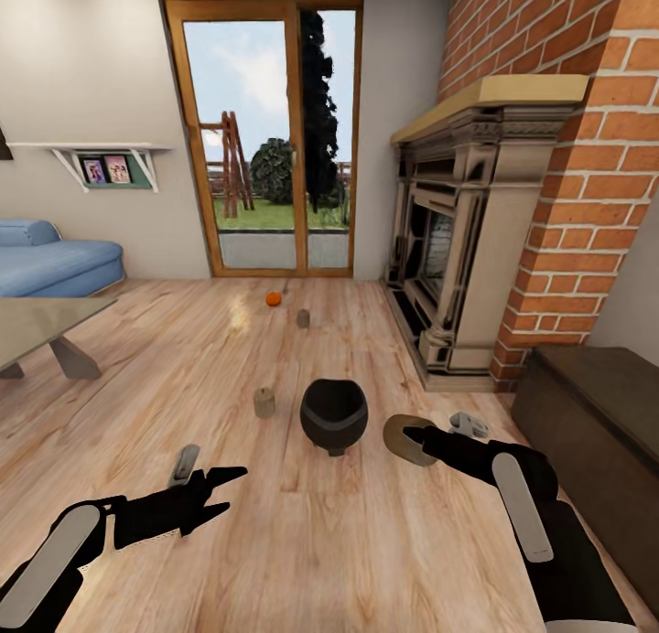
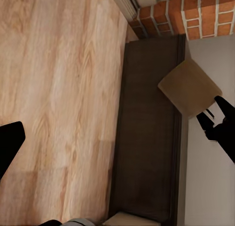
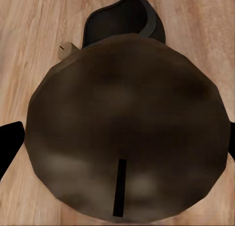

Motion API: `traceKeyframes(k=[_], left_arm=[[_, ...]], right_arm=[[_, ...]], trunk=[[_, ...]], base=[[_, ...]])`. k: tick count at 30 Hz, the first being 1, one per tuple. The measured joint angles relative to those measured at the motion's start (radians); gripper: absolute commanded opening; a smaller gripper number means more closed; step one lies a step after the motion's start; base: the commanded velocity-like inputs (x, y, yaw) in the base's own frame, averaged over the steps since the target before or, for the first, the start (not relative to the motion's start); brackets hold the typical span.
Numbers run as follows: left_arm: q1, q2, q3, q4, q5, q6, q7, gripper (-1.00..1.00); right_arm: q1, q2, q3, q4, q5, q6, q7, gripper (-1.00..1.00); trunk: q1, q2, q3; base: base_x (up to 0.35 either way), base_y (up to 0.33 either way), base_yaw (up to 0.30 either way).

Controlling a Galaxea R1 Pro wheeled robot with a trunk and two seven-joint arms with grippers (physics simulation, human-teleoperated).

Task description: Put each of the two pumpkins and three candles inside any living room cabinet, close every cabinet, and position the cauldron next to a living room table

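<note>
The right gripper (image 1: pixel 423 439) grasps one candle (image 1: pixel 400 437) well above the floor, the low dark cabinet (image 1: pixel 595 413) just to its right; the left gripper (image 1: pixel 224 491) hangs open and empty. Left of the held candle sits the cauldron (image 1: pixel 334 415), then another candle (image 1: pixel 264 402). Farther off are a third candle (image 1: pixel 303 318) and a pumpkin (image 1: pixel 273 299). Stowing looks underway; next, an open drawer is needed.

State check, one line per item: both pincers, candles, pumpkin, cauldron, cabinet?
Right pincer: shut on candle.
Left pincer: open, empty.
Near floor candle: upright, loose.
Far floor candle: upright, loose.
Pumpkin: on floor.
Cauldron: on floor, upright.
Cabinet: closed.
</note>
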Motion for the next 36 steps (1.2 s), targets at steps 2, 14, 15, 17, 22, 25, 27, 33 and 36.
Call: traceKeyframes(k=[2, 14, 15, 17, 22, 25, 27, 33, 36], left_arm=[[0.000, 0.000, 0.000, 0.000, 0.000, 0.000, 0.001, 1.00], [0.000, 0.000, 0.000, 0.000, 0.000, 0.000, 0.001, 1.00], [0.000, 0.000, 0.000, 0.000, 0.000, 0.000, 0.001, 1.00], [0.000, 0.000, 0.000, 0.000, 0.000, 0.000, 0.001, 1.00], [0.000, 0.000, 0.000, 0.000, 0.000, 0.000, 0.001, 1.00], [0.000, 0.000, 0.000, 0.000, 0.000, 0.000, 0.001, 1.00], [0.000, 0.000, 0.000, 0.000, 0.000, 0.000, 0.001, 1.00], [0.000, 0.000, 0.000, 0.000, 0.000, 0.000, 0.001, 1.00], [0.000, 0.000, 0.000, 0.000, 0.000, 0.000, 0.001, 1.00]], right_arm=[[0.001, 0.000, 0.000, 0.002, 0.001, -0.001, 0.000, -1.00], [0.000, -0.002, 0.001, 0.005, 0.002, -0.003, 0.002, -1.00], [0.000, -0.002, 0.000, 0.005, -0.001, -0.003, 0.005, -1.00], [0.000, -0.002, 0.000, 0.006, -0.003, -0.003, 0.012, -1.00], [0.000, -0.002, -0.001, 0.007, -0.004, -0.003, 0.024, -1.00], [0.000, -0.002, -0.001, 0.007, -0.005, -0.004, 0.025, -1.00], [0.000, -0.002, -0.001, 0.007, -0.005, -0.004, 0.026, -1.00], [0.000, -0.002, -0.001, 0.007, -0.010, -0.005, 0.027, -1.00], [0.000, -0.002, -0.001, 0.008, -0.010, -0.005, 0.027, -1.00]], trunk=[[0.000, 0.000, 0.000], [0.000, 0.000, 0.000], [0.000, 0.000, 0.000], [0.000, 0.000, 0.000], [0.000, 0.000, 0.000], [0.000, 0.000, 0.000], [0.000, 0.000, 0.000], [0.001, 0.000, 0.000], [0.001, 0.000, 0.000]], base=[[0.341, 0.000, 0.000], [0.340, 0.017, 0.000], [0.327, 0.107, 0.000], [0.323, 0.117, 0.000], [0.319, 0.047, 0.000], [0.299, 0.005, 0.000], [0.175, 0.001, 0.000], [0.035, 0.000, 0.000], [0.018, 0.006, 0.000]])
